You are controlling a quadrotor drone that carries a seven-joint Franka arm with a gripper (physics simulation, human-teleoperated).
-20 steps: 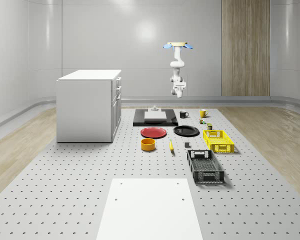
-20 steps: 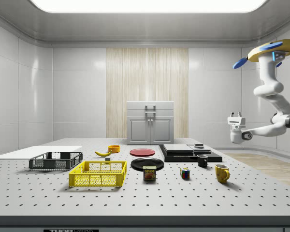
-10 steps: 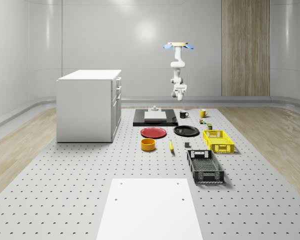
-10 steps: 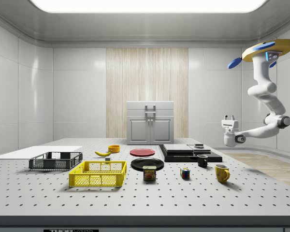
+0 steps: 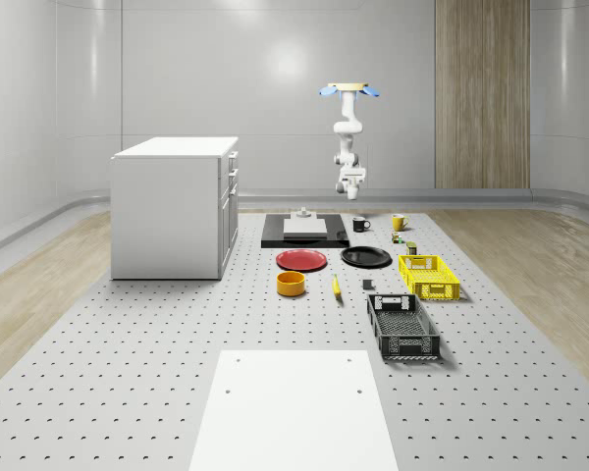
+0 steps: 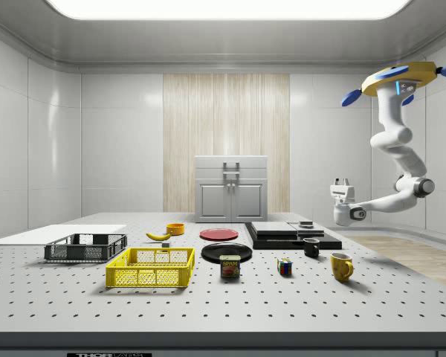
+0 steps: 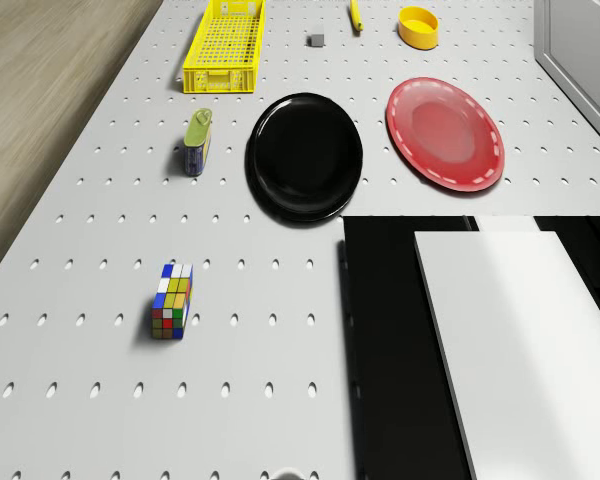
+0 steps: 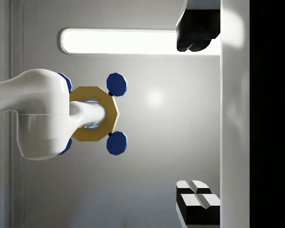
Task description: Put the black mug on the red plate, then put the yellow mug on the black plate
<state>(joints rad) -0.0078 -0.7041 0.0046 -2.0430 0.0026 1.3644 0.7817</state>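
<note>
Right now I hover beyond the black mug (image 6: 311, 248) and yellow mug (image 6: 341, 266), my gripper (image 6: 342, 183) upturned, fingers apart, above the black slab (image 6: 290, 236).

Red plate (image 7: 445, 132), black plate (image 7: 305, 156), multicoloured cube (image 7: 171, 300)

Your 2 fixed cameras view the table (image 5: 128, 392) from afar, end-on and side-on. Your drone camera looks down close on the black plate (image 7: 305, 155), which all 3 share.
</note>
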